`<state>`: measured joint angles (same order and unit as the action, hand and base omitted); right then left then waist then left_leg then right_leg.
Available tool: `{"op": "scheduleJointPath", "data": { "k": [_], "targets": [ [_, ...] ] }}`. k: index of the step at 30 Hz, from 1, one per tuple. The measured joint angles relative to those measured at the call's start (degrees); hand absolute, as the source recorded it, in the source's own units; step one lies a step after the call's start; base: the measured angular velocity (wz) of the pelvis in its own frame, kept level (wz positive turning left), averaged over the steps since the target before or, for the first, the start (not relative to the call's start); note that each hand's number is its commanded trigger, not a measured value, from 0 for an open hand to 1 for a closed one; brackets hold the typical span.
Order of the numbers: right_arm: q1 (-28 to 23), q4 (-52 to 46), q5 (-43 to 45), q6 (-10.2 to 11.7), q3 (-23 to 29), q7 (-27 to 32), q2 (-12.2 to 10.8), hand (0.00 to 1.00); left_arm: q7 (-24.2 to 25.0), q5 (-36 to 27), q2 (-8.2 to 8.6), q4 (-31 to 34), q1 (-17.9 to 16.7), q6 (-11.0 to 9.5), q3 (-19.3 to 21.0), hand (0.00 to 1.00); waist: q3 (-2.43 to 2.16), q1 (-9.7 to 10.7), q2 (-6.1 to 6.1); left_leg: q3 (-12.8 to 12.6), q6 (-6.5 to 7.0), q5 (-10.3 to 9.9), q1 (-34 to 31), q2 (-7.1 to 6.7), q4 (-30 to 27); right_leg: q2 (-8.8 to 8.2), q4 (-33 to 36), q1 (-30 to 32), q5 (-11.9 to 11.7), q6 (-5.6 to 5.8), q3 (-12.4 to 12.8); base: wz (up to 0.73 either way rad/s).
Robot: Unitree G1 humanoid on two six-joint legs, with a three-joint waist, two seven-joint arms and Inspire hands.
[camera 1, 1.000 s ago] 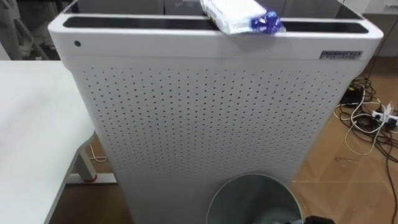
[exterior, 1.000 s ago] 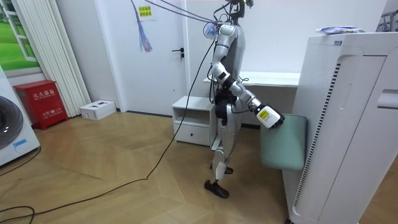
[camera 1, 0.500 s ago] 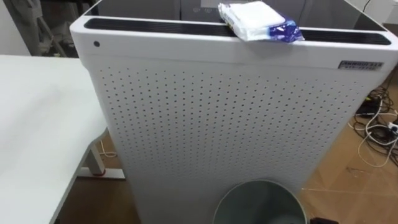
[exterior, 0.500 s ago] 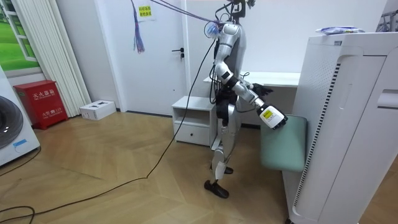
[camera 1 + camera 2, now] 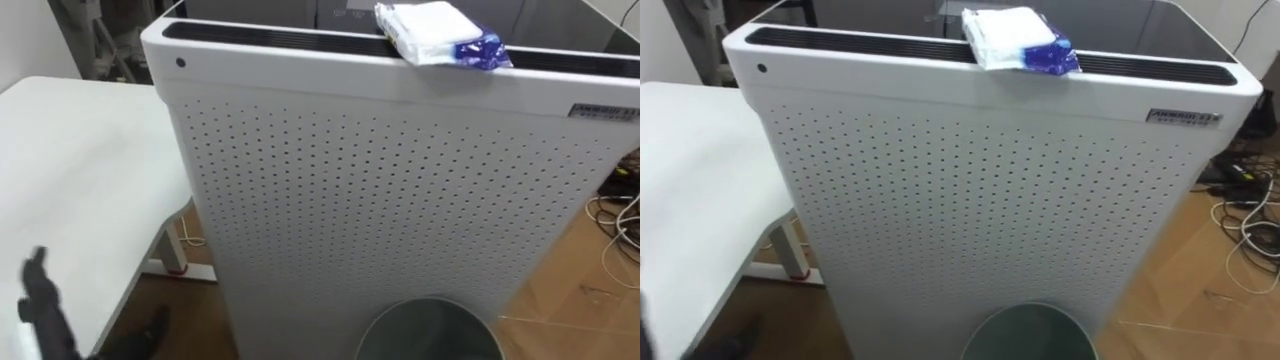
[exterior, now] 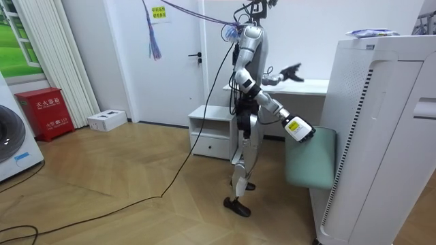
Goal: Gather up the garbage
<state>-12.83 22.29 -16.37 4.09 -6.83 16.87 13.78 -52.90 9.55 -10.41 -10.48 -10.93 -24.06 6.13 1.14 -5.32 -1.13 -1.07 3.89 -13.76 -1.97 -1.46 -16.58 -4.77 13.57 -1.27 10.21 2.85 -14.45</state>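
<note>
Room view shows right hand (image 6: pixel 294 127) gripping bin (image 6: pixel 310 155); eye views, the packet (image 5: pixel 437 32).

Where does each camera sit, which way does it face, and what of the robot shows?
Left eye view: on the head, looking down at the white perforated unit and the packet on it; left hand at lower left.
Right eye view: beside it, same aim.
Room view: off to the robot's right side, whole body, right hand at the green bin.
Shared: unit, packet, bin.
</note>
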Motion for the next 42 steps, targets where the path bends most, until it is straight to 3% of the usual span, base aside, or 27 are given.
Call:
{"op": "scheduleJointPath", "data": {
  "k": [2,4,16,21,27,29,34,38,42],
  "targets": [
    [-0.5,0.0,0.0,0.0,0.5,0.0,0.0,1.00,-3.0,-0.1,0.00,0.7,0.0,-0.7,3.8,0.00,-0.03,-0.1,0.51,0.0,0.08,0.2,0.7,-0.22,0.4,-0.17,0.0,-0.6,0.0,0.01,0.0,0.00],
    [-0.8,0.0,0.0,0.0,0.8,0.0,0.0,1.00,-4.4,-0.1,0.03,0.7,0.0,-0.7,4.9,0.00,-0.05,-0.8,0.54,0.0,0.08,0.2,0.9,-0.25,0.4,-0.18,0.0,-0.6,0.0,0.01,0.0,0.00],
    [-1.4,0.0,0.7,0.0,1.5,-0.7,0.2,1.00,-6.6,0.4,0.16,6.6,0.7,-0.9,4.8,0.00,-0.14,-1.0,0.33,1.4,-0.11,0.3,0.6,-0.35,-0.1,-0.15,0.0,-0.9,0.0,0.00,-1.4,0.04],
    [-1.4,0.0,0.7,0.0,1.5,-1.3,0.3,1.00,-5.4,4.0,0.14,10.7,1.1,-0.9,4.1,0.00,-0.10,-0.7,0.08,1.5,-0.11,0.3,0.7,-0.36,-0.1,-0.15,0.0,-1.3,0.0,0.00,-1.4,0.01],
    [-1.2,-0.1,1.3,0.0,1.5,-1.3,0.3,1.00,-3.5,8.7,-0.76,14.2,4.1,-0.9,-0.3,0.00,0.13,0.2,0.47,1.9,-0.11,0.3,0.6,-0.37,-0.4,-0.11,-0.1,-1.7,0.0,0.00,-1.4,0.05],
    [-1.0,-0.2,1.3,0.0,1.5,-1.7,0.3,1.00,-1.0,9.2,-1.99,15.6,5.2,-0.9,-2.9,0.00,0.39,0.7,0.92,1.9,-0.11,0.3,0.6,-0.41,-0.6,-0.10,-0.1,-1.7,0.0,0.00,-1.4,0.00],
    [-0.4,-0.2,1.4,0.2,1.5,-3.1,0.4,1.00,3.3,13.5,-4.41,18.8,6.0,-1.3,-7.0,0.00,0.34,2.7,1.65,1.9,-0.11,0.3,0.5,-0.44,-0.6,-0.10,0.0,-1.7,0.0,0.00,-1.3,0.00],
    [0.4,-0.1,1.4,0.2,1.3,-5.2,1.0,1.00,6.2,18.2,-4.68,20.4,8.2,-2.9,-9.7,0.00,0.34,4.0,1.75,1.6,-0.11,0.3,0.5,-0.43,-0.7,-0.11,0.0,-1.6,0.0,0.00,-0.8,-0.03],
    [0.7,-0.2,3.0,0.2,1.3,-7.2,1.1,1.00,7.8,20.0,-4.95,20.7,10.2,-3.0,-12.3,0.00,0.31,5.1,1.80,1.4,-0.11,0.3,0.7,-0.41,-0.7,-0.12,0.0,-1.6,0.0,0.00,-0.2,-0.02]
  ]
}}
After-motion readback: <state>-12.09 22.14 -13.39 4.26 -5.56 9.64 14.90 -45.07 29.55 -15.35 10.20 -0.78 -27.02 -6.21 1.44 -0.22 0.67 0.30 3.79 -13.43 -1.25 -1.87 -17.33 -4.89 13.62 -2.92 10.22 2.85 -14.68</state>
